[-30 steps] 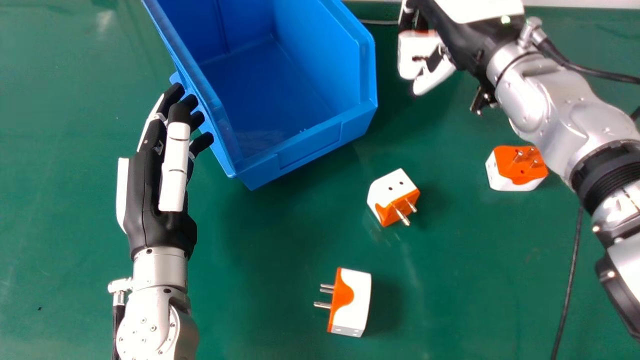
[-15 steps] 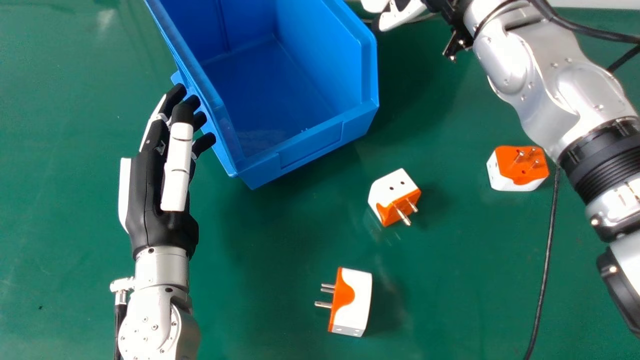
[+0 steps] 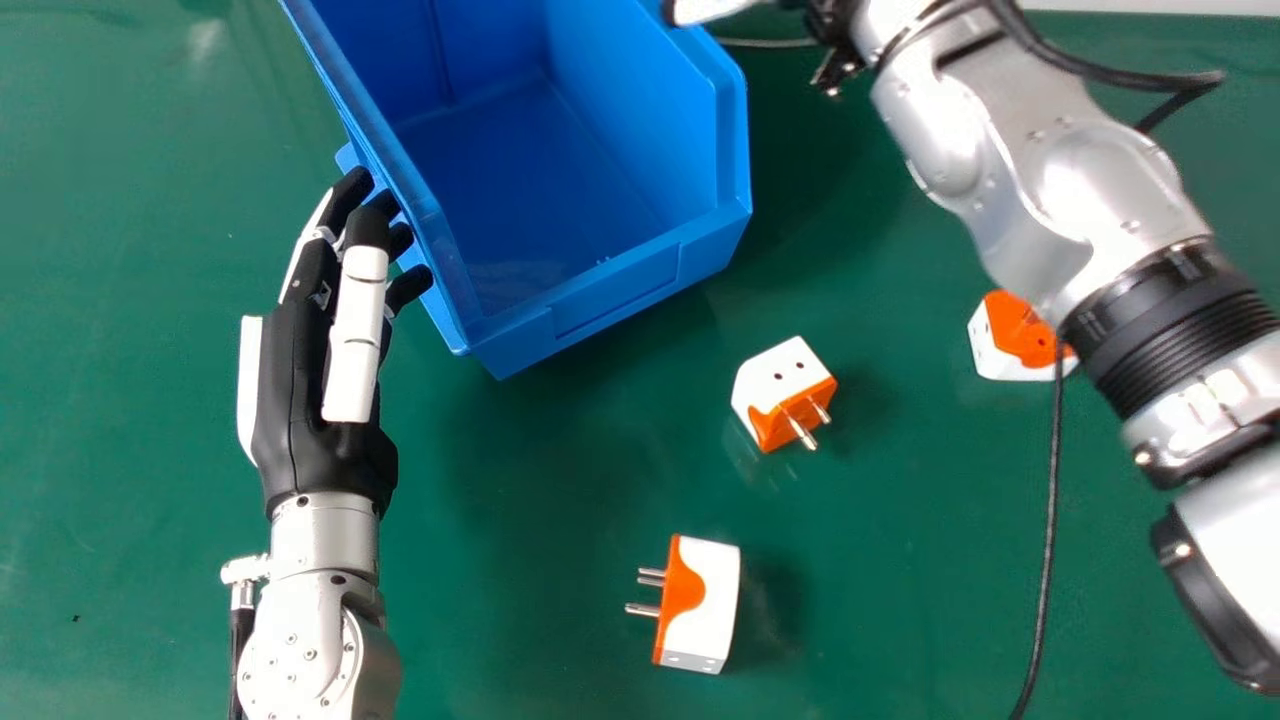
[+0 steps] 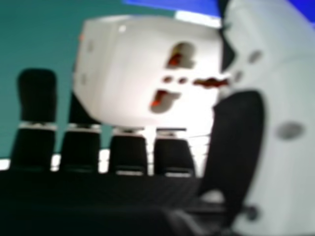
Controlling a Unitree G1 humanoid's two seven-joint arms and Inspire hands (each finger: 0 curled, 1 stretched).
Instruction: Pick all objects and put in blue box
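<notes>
Right hand [image 3: 705, 8], fingers bent partway round a white plug [image 4: 138, 69], thumb against it, up by the box's [image 3: 615, 290] right rim! Left hand [image 3: 305, 390], straight-fingered and holding nothing, lies right beside the left wall (touching? can't tell). Open table [image 3: 560, 480] separates box from near plug [image 3: 705, 610]; middle plug [image 3: 785, 390] sits off the front right corner, right plug [image 3: 1010, 345] partly behind the right arm [image 3: 1050, 220].

A white adapter [image 4: 133, 69] sat in the right hand [image 3: 705, 8]; the open blue box [image 3: 610, 300] stood beside the left hand [image 3: 310, 400]. Rightward lay three orange-and-white ones: a sideways-pinned adapter [image 3: 705, 605], an angled adapter [image 3: 780, 385], a farther adapter [image 3: 1010, 345].
</notes>
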